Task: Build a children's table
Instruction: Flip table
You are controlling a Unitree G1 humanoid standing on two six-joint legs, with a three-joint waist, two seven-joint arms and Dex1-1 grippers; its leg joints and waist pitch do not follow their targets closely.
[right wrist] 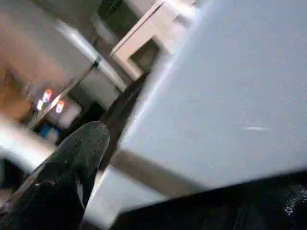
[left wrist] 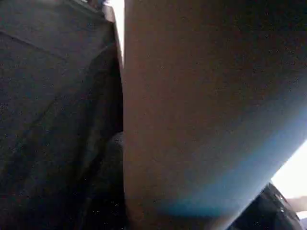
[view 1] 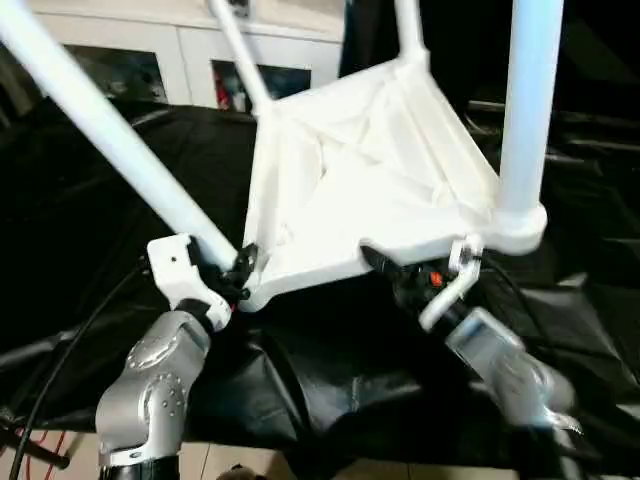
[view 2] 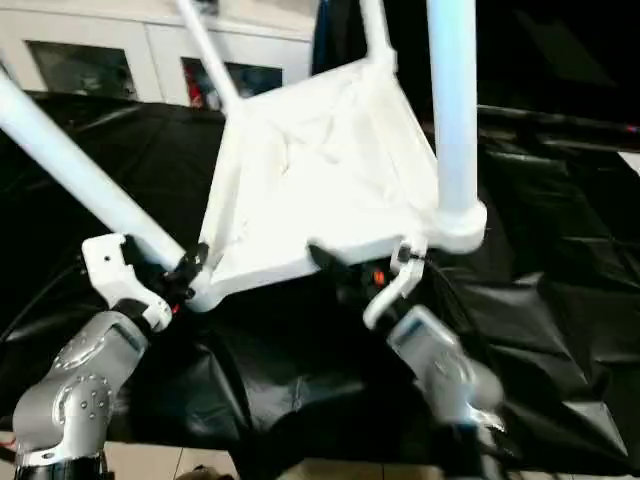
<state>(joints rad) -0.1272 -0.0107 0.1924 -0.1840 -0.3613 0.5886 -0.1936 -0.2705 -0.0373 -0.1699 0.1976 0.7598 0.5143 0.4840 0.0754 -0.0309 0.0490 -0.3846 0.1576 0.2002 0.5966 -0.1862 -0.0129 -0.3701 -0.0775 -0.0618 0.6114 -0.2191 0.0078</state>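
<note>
The white children's table top (view 1: 370, 170) is tilted with its ribbed underside facing me, over the black cloth. Tube legs stand in its corner sockets: a near-left leg (view 1: 110, 130), a near-right leg (view 1: 525, 110) and two far ones (view 1: 240, 50). My left gripper (view 1: 238, 275) is shut on the near-left leg right at its socket; that leg's tube (left wrist: 201, 110) runs close in front of the left wrist camera. My right gripper (view 1: 395, 272) is at the top's near edge, open, with one black finger (right wrist: 72, 167) standing just off the white edge (right wrist: 230, 96).
A black cloth (view 1: 330, 370) covers the work surface and hangs over its front. A white cabinet with glass doors (view 1: 190, 50) stands behind. A red cable (view 1: 40, 450) lies by the floor at the lower left.
</note>
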